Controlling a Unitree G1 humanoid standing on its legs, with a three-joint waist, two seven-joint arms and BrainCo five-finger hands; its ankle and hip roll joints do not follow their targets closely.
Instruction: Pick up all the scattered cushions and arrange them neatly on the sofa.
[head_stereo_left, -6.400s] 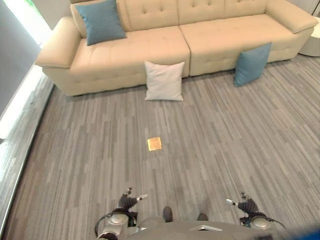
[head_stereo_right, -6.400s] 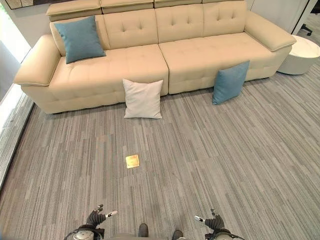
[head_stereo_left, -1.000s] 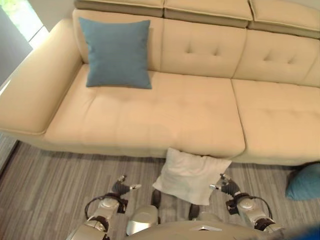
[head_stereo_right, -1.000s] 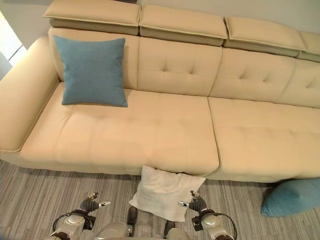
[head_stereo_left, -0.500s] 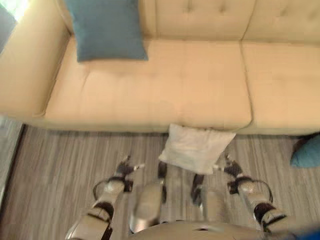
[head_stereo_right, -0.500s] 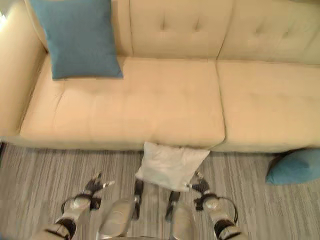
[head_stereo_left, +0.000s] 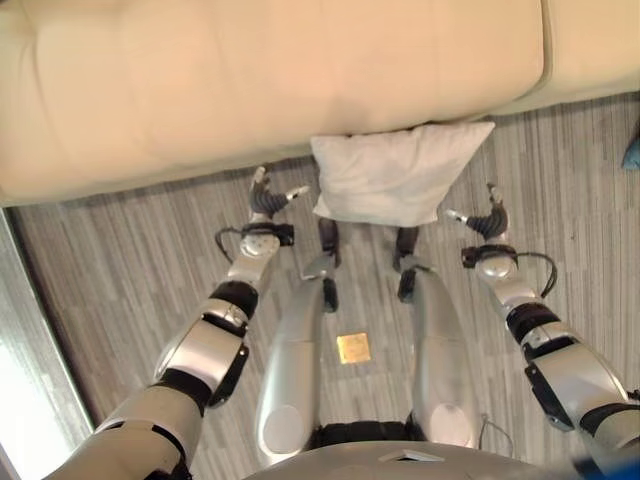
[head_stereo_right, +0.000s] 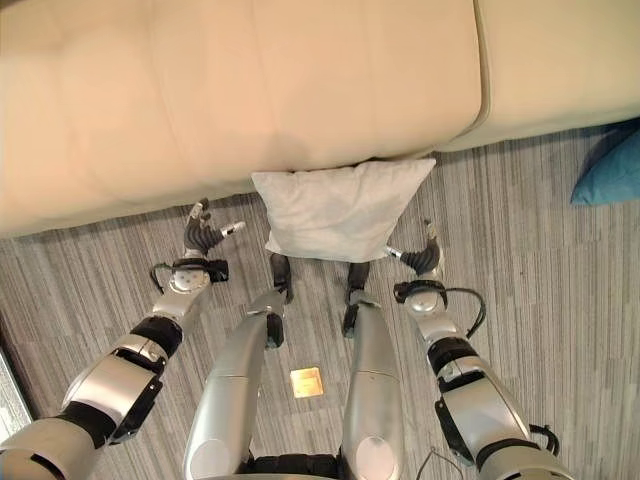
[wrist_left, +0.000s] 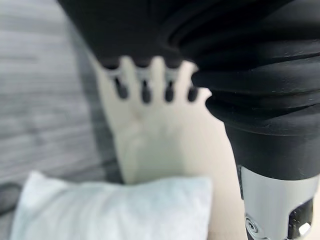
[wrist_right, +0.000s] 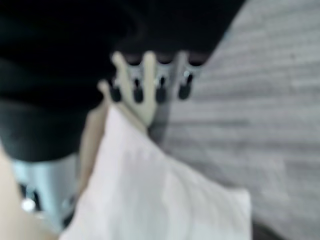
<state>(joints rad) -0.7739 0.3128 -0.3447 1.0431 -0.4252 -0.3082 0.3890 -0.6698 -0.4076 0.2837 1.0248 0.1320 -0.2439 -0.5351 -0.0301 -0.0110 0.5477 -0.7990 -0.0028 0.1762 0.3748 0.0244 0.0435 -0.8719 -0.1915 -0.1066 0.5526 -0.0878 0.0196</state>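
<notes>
Reaching for the white cushion (head_stereo_right: 338, 208), on the floor against the sofa (head_stereo_right: 250, 90) front. Left hand (head_stereo_right: 203, 236) and right hand (head_stereo_right: 424, 257) flank it, fingers relaxed, holding nothing. Next: close both in on its sides and lift onto the seat.

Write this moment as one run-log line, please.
white cushion: on floor against sofa | left hand: open, beside | right hand: open, beside

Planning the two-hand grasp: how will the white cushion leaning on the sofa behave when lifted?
The white cushion looks soft and creased, so it will likely dent and sag rather than stay stiff. It seems light for its bulk. Leaning on the sofa, it may flop flat if nudged.
</notes>
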